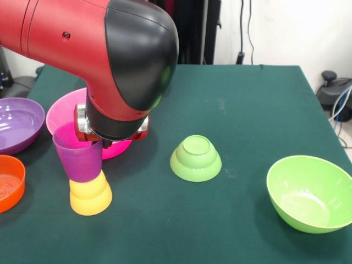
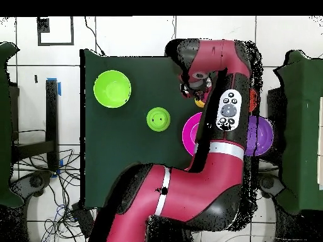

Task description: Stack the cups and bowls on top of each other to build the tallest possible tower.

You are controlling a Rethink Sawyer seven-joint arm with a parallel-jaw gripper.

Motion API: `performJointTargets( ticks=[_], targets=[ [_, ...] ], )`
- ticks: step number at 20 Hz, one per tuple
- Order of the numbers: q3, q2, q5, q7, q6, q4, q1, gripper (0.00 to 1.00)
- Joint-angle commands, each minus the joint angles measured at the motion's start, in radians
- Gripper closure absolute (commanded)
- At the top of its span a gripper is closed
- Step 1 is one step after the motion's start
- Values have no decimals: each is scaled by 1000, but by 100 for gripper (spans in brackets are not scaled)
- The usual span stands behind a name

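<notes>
Your end effector [image 1: 103,144] sits right at the rim of the purple cup [image 1: 81,159], mostly hidden under the arm's bulky wrist, so you cannot tell whether it is spread or closed on the cup. That purple cup stands mouth-up on the upturned yellow-orange cup [image 1: 91,196], the two touching as a short stack on the green bench [image 1: 231,99]. Just behind the stack lies a hot pink bowl [image 1: 63,113], open side up. Beside that bowl, at the bench edge, you see the wide purple bowl [image 1: 16,122], with the shallow orange bowl [image 1: 10,181] nearer the camera. Across from the stack, the small green bowl [image 1: 196,158] rests upside down, and well beyond it the large lime green bowl [image 1: 309,192] sits upright.
</notes>
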Motion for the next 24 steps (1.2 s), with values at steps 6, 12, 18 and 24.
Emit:
performJointTargets(
  ticks=[6,12,18,24],
  targets=[
    [21,-22,32,131,-74,108,30,0],
    [14,-19,32,126,-70,103,33,0],
    [2,-18,35,118,-70,102,35,0],
    [-6,-24,40,112,-64,109,38,0]
  ],
)
